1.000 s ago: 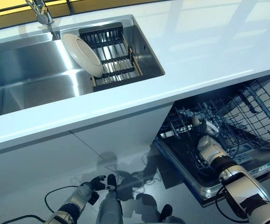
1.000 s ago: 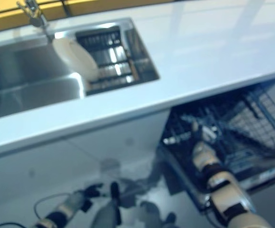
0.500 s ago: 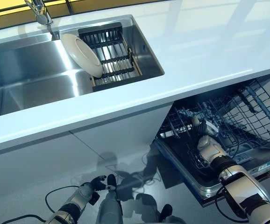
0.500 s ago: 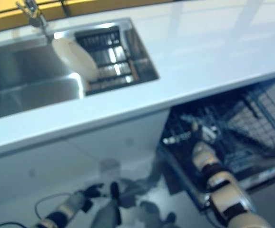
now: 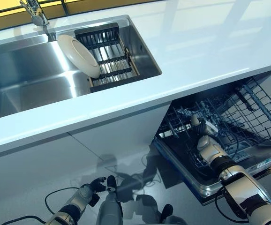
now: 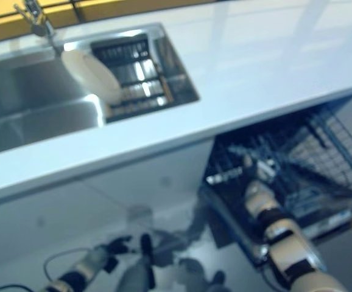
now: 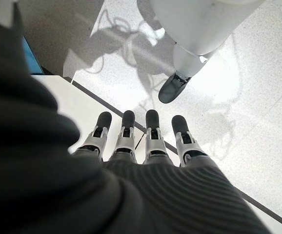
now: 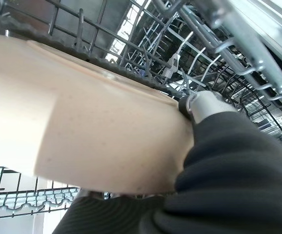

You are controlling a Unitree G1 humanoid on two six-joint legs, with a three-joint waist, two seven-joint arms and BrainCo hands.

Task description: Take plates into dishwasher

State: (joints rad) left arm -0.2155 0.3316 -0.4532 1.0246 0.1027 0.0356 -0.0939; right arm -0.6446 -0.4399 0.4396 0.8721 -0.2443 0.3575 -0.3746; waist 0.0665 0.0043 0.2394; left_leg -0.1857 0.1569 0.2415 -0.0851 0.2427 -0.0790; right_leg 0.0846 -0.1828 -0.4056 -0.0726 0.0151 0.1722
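Observation:
A white plate point(image 5: 78, 55) leans upright against the black drying rack point(image 5: 111, 60) in the steel sink point(image 5: 23, 84). My right hand point(image 5: 207, 146) reaches into the lower wire rack point(image 5: 248, 110) of the open dishwasher. In the right wrist view a beige plate point(image 8: 82, 131) fills most of the picture, with my thumb point(image 8: 204, 105) curled over its edge, and the rack's tines stand just past it. My left hand point(image 5: 90, 189) hangs low by the floor, its fingers point(image 7: 151, 131) straight and holding nothing.
A pale countertop point(image 5: 196, 51) runs above the dishwasher, and a faucet point(image 5: 34, 11) stands at the sink's back edge. The dishwasher door point(image 5: 187, 173) lies folded down beside my right arm. White cabinet fronts point(image 5: 79, 145) fill the space under the sink.
The whole picture has shifted slightly, so the camera moved. My right hand stays in the dishwasher rack with the plate and my left hand stays low.

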